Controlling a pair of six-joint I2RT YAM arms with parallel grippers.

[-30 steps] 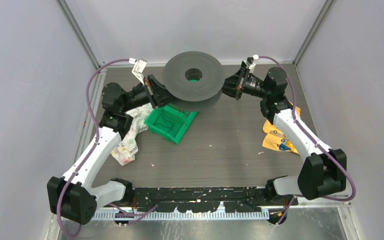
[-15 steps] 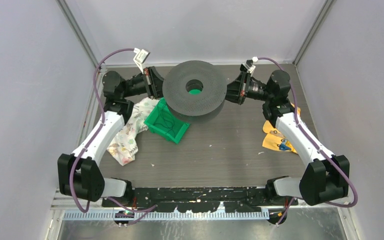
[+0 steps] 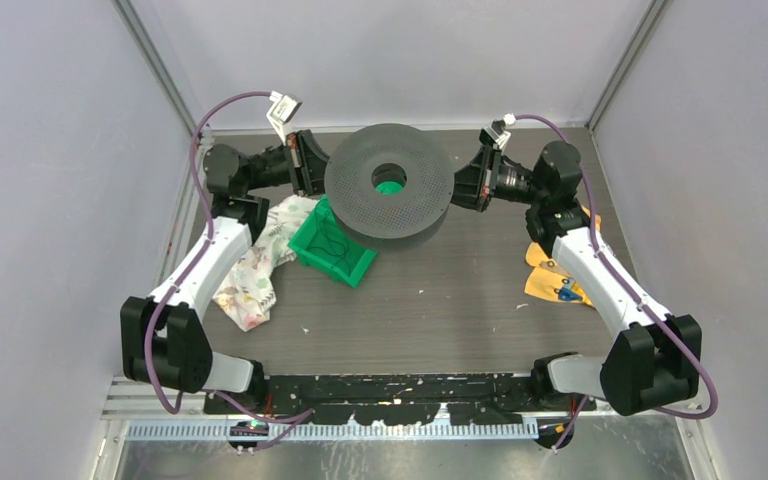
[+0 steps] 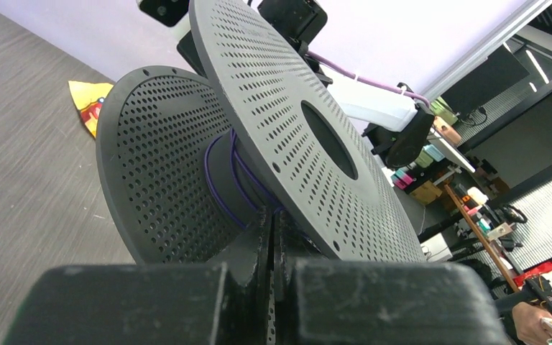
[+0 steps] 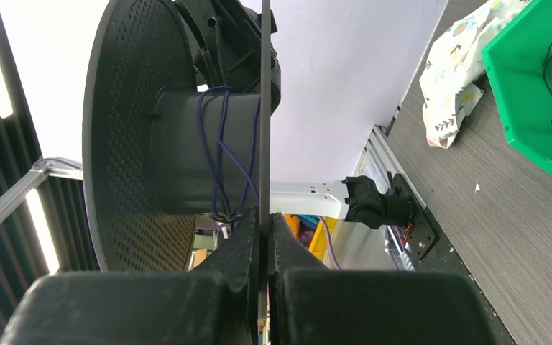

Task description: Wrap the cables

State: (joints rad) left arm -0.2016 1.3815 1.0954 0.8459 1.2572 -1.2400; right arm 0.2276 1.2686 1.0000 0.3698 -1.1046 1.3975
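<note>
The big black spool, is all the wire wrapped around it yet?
Not yet. Done: a few loops of thin cable sit around the spool hub. In hand: the left gripper pinches the cable between the flanges and the right gripper pinches a flange edge, holding the spool up. Left: more cable lies loose in the green bin, waiting to be wound.

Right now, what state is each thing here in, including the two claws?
spool: held off the table, tilted, gripped at one rim.
left gripper: shut on the cable between the spool's flanges.
right gripper: shut on the spool's rim.
wound cable: a few loose turns round the spool's hub.
green bin: open, on the table.
loose cables: lying in the green bin.
cloth: crumpled on the table.
yellow packets: lying flat on the table.
</note>
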